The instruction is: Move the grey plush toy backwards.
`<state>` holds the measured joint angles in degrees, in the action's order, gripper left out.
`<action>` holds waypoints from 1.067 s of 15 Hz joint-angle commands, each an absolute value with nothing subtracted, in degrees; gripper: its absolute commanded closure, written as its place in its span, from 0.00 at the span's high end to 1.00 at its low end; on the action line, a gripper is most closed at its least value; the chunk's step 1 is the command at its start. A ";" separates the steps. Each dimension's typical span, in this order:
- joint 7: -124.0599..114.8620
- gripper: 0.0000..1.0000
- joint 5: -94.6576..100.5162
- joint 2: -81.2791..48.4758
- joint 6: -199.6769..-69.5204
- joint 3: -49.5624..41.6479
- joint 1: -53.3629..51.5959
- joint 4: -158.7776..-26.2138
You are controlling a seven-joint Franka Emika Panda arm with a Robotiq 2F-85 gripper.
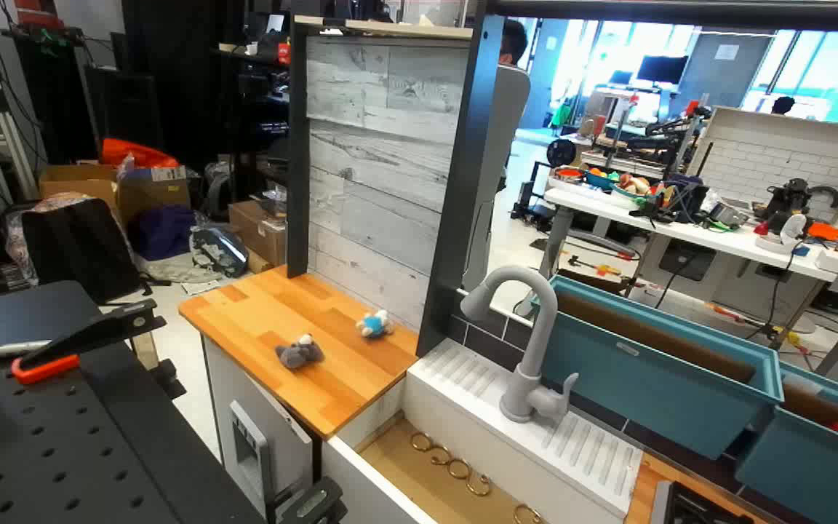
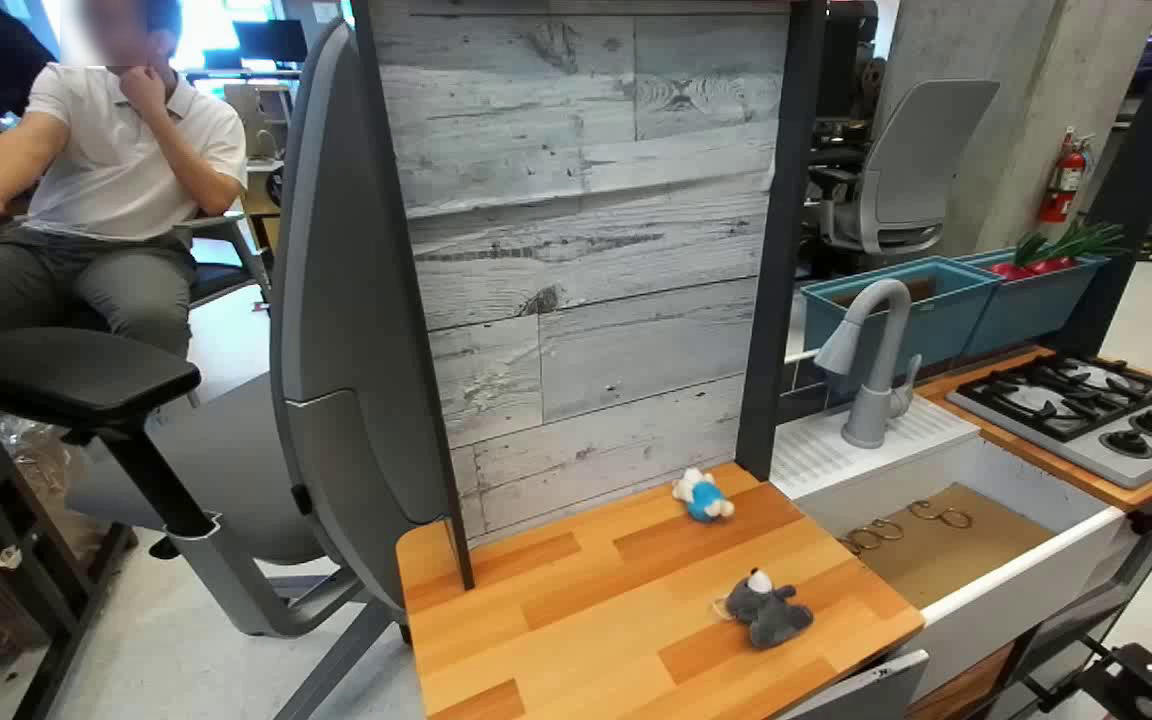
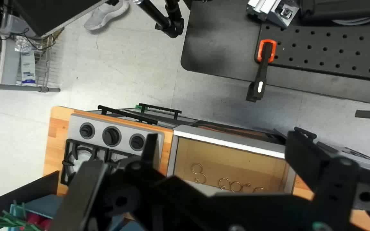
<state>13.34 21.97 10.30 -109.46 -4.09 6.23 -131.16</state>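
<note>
The grey plush toy [image 1: 297, 355] lies on the wooden worktop [image 1: 244, 304], near its front edge. It also shows in an exterior view [image 2: 771, 615], with a pale snout and lumpy limbs. My gripper [image 3: 222, 144] shows in the wrist view with its two black fingers wide apart and nothing between them. Beyond the fingers is the sink basin [image 3: 230, 154]. The gripper is well away from the toy. The toy does not show in the wrist view, where only small bits of the worktop [image 3: 302, 188] show beside the right-hand finger.
A small light-blue and white plush [image 1: 373, 324] lies behind the grey toy, near the grey plank wall [image 2: 596, 300]. The sink with grey faucet [image 1: 532, 349] adjoins the worktop. Gold rings lie in the basin. A stove [image 2: 1086, 410] and teal planters [image 1: 659, 364] stand beyond.
</note>
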 commanded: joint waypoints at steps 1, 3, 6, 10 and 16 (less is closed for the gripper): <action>13.28 1.00 22.03 10.30 -109.34 -4.57 5.70 -131.03; 12.66 1.00 21.59 9.26 -108.73 -4.52 5.69 -129.99; 8.31 1.00 22.07 4.39 -106.59 -3.22 5.00 -126.10; -1.26 1.00 21.32 -5.72 -107.66 -0.20 1.92 -120.40; -15.15 1.00 22.55 -23.18 -113.89 2.56 -5.74 -113.23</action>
